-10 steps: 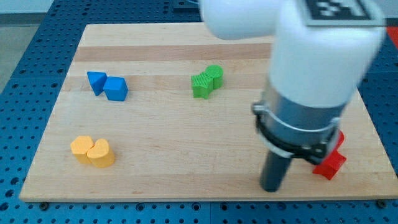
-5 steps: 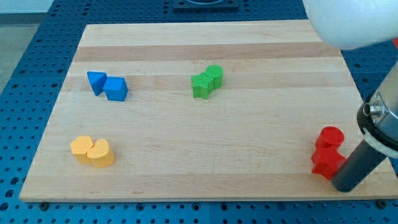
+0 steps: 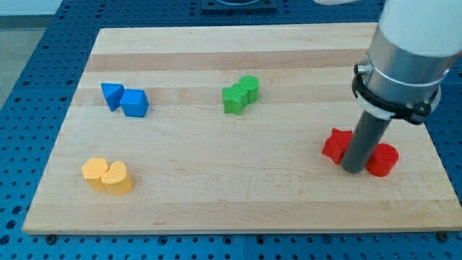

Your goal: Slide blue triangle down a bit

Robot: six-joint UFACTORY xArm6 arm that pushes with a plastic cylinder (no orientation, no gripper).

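The blue triangle (image 3: 110, 94) lies near the board's upper left, touching a blue cube (image 3: 134, 102) on its right side. My tip (image 3: 353, 170) is far off at the view's right, standing between two red blocks, a star-like one (image 3: 336, 144) on its left and a round one (image 3: 382, 159) on its right. The tip is nowhere near the blue triangle.
Two green blocks (image 3: 240, 94) sit together at the upper middle. Two yellow blocks (image 3: 107, 175) sit together at the lower left. The wooden board (image 3: 216, 188) rests on a blue perforated table. The arm's white and grey body hangs over the right side.
My tip swung from the bottom middle to the lower right edge, then up and left between the red blocks. The red blocks shifted up and apart. Blue, green and yellow blocks did not move.
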